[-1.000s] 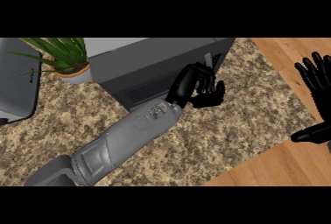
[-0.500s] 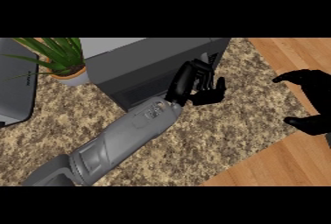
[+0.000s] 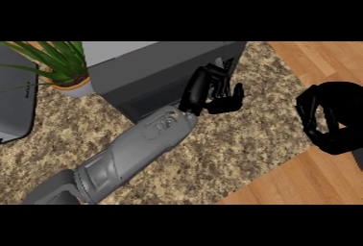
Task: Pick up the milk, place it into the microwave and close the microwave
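Note:
The microwave (image 3: 152, 67) stands at the back of the counter, a grey box whose dark front faces me. My left forearm crosses the counter diagonally from the lower left. My left hand (image 3: 211, 93) rests against the right end of the microwave's front, fingers bent and holding nothing. My right hand (image 3: 327, 117) hangs at the right edge of the view, beyond the counter's edge, with its fingers curled inward around nothing. No milk shows anywhere in the view.
A potted green plant (image 3: 60, 67) stands just left of the microwave. A grey flat panel (image 3: 13, 98) lies at the far left edge. The speckled counter (image 3: 234, 149) ends in a diagonal edge at the right, with wooden floor (image 3: 312, 182) beyond.
My right hand has come down from fingers-up and open to a curled shape. My left hand has stayed at the microwave's front, shifting only slightly.

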Motion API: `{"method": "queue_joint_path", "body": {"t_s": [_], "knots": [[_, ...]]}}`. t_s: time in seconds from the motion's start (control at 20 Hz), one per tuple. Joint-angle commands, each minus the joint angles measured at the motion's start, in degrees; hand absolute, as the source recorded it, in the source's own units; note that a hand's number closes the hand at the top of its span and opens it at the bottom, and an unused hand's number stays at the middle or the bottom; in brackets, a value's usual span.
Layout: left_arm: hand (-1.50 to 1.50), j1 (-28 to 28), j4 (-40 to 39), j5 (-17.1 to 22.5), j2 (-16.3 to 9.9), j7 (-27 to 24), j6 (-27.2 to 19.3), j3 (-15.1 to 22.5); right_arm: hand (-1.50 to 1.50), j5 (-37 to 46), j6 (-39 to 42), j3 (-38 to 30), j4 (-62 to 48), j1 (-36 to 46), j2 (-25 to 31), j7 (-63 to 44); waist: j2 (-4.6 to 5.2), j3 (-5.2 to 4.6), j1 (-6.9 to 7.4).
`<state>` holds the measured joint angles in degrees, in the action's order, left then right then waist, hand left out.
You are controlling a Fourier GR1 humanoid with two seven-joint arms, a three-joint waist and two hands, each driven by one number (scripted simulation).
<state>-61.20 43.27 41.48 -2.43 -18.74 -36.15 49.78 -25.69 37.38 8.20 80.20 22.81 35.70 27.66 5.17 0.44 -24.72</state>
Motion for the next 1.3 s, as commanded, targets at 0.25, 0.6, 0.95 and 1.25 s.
{"method": "queue_joint_path", "body": {"t_s": [0.25, 0.6, 0.95, 1.25], "knots": [[1.5, -4.02, -2.77, 0.59, 2.28, -0.41, -0.41, -0.05, 1.5, -1.54, 4.37, 3.19, 6.04, -0.11, -0.11, 0.88, 0.4, 0.12, -1.95], [1.5, -3.53, -2.18, 1.03, 2.26, -1.3, -2.91, 0.37, 1.5, -3.3, 4.44, 4.34, 9.67, -1.19, 0.16, -0.53, 0.38, 0.2, -3.21], [1.5, -1.36, -2.52, 4.15, 2.24, -3.25, -11.66, -5.87, 1.5, -4.34, 3.33, 4.82, 12.78, -2.6, 0.55, -2.12, -0.31, -0.25, -1.49], [1.5, 3.25, 2.42, 15.87, 2.37, 1.93, -4.14, -13.36, 1.5, -5.26, 6.24, 10.94, 15.12, -6.02, 1.33, -6.35, 1.85, -1.13, 0.85]]}}
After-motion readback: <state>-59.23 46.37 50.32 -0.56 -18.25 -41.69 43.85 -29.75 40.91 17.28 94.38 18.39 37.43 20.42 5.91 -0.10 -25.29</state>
